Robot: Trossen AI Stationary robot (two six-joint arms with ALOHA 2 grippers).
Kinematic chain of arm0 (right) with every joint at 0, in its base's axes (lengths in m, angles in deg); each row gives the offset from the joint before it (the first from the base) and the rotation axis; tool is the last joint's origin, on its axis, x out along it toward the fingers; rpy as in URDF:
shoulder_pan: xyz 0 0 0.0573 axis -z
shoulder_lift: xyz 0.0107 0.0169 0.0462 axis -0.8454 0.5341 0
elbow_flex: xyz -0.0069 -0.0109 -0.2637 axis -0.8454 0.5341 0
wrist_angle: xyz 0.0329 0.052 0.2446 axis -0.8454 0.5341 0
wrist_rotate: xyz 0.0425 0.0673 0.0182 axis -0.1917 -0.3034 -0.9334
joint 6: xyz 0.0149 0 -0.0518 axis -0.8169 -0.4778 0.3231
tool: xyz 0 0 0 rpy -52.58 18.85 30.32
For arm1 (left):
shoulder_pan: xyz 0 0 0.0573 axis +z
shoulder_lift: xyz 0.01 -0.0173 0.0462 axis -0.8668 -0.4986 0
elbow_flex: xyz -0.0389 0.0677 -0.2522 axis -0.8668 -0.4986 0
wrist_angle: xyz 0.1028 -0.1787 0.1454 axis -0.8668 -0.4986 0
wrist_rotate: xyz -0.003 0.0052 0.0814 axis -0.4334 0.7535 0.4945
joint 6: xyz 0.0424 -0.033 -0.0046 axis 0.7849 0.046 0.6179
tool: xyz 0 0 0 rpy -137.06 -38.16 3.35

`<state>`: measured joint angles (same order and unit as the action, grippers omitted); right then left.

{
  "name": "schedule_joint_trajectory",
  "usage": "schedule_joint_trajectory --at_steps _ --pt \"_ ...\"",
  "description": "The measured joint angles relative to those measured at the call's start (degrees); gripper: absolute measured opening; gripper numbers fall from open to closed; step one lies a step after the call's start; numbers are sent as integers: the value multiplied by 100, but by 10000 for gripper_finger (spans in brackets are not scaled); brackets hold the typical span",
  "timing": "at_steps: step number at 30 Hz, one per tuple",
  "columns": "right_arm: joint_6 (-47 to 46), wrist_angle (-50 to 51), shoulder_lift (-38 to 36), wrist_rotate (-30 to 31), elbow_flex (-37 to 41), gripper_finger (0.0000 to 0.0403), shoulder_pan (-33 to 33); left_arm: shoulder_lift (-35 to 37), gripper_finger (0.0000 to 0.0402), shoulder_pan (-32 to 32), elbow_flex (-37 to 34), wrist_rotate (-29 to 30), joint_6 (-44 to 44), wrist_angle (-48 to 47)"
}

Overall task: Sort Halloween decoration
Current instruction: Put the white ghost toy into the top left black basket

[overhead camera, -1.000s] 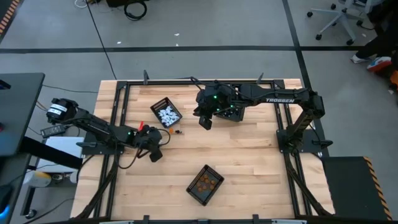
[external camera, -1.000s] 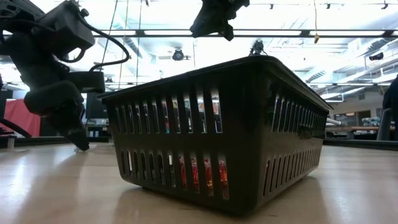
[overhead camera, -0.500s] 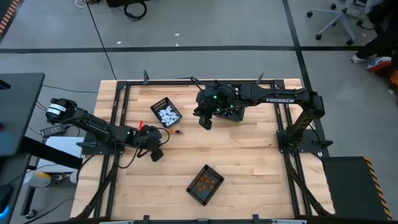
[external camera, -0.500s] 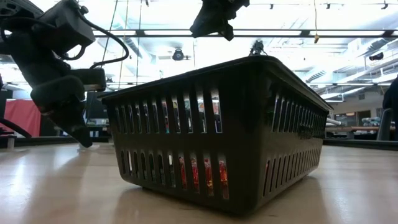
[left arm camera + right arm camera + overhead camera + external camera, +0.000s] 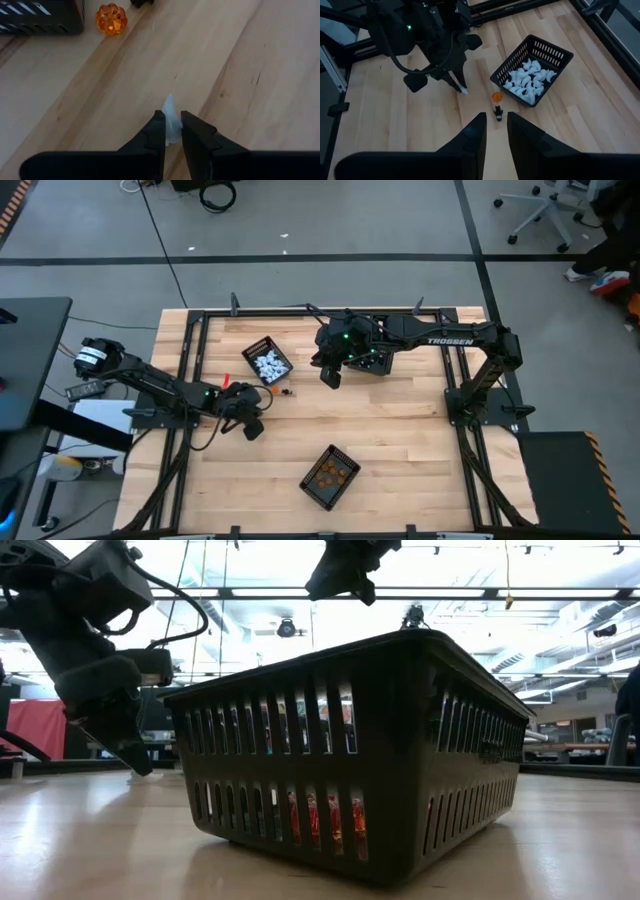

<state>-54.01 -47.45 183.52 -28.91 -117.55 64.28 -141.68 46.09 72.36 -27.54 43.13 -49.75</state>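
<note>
My left gripper stands low over the table's left-middle, pointing steeply down, shut on a tiny white trinket. A small orange pumpkin and a black trinket lie on the wood just beyond it, beside the basket of white trinkets. My right gripper hangs high over the far middle of the table. Its fingers stand a narrow gap apart with nothing between them. My left gripper pinches the white trinket between its two fingertips, coming from above at a slant. The trinket's pointed end sticks out past the fingertips toward the wood. Whether that end touches the table I cannot tell.
A black basket with orange trinkets stands near the front edge, filling the low view. A third black basket sits at the far middle under my right arm. Black frame rails border the table.
My left gripper has stayed low in place and rolled a little about its own line, its tip shifting slightly toward the near basket in the low view.
</note>
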Motion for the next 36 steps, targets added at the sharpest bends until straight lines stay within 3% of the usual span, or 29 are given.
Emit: schedule_joint_trajectory --at_steps 16,27,30,36 --pt "17 52 0 0 0 83 -2 323 58 398 202 104 258 42" --pt "42 -16 0 -72 0 83 -1 682 59 1674 648 1004 1536 128" --pt "42 -44 0 -96 0 83 -2 430 59 2201 648 876 1807 316" --pt "2 -55 -2 -96 0 83 -2 118 59 3087 702 -3 1985 722"
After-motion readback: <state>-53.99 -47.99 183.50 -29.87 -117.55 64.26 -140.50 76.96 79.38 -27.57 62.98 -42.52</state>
